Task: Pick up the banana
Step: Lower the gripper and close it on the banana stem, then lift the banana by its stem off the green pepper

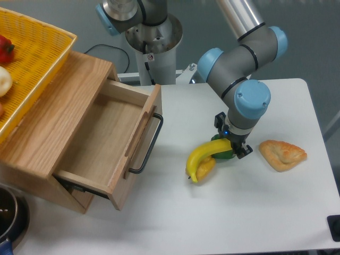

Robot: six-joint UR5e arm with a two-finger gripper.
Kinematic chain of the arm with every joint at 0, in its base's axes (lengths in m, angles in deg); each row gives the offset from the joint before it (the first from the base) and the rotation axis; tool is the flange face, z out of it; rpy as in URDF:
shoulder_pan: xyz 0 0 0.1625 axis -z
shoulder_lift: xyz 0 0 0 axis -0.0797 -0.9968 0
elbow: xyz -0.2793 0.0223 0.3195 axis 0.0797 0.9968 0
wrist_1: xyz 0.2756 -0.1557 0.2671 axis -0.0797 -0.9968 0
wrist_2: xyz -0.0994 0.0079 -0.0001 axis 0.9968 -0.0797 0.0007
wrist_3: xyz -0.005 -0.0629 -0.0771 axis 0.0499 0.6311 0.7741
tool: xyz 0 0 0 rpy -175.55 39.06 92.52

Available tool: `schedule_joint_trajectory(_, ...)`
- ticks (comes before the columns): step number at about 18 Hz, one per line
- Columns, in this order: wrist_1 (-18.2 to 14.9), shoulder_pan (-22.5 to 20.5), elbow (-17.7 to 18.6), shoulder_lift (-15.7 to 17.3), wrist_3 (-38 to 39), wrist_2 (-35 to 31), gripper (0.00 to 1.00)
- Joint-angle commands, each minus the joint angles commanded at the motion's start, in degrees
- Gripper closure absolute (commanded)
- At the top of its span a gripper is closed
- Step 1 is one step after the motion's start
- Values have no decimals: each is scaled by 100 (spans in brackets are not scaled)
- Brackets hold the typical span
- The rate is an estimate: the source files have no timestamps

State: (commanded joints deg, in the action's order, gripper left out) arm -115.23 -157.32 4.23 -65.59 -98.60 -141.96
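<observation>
Grasp step: claw (232, 148) over banana (204, 154) stem end, not yet clamped on it. Next: close, then lift straight off counter (255, 212).

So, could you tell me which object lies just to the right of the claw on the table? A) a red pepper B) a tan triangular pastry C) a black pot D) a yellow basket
B: the tan triangular pastry lies on the white table to the right of the claw, which sits at the banana.

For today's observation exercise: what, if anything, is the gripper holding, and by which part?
The gripper holds nothing yet, still open around the banana at its upper right end; the banana's other end sits low by the table.
</observation>
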Motion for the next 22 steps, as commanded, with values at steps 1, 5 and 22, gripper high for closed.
schedule_joint_trajectory(1,0,-9,0,9,0,0,56)
schedule_joint_trajectory(5,0,-18,0,18,-9,0,81)
schedule_joint_trajectory(22,-2161,-53,-1370,492,360,-88,89)
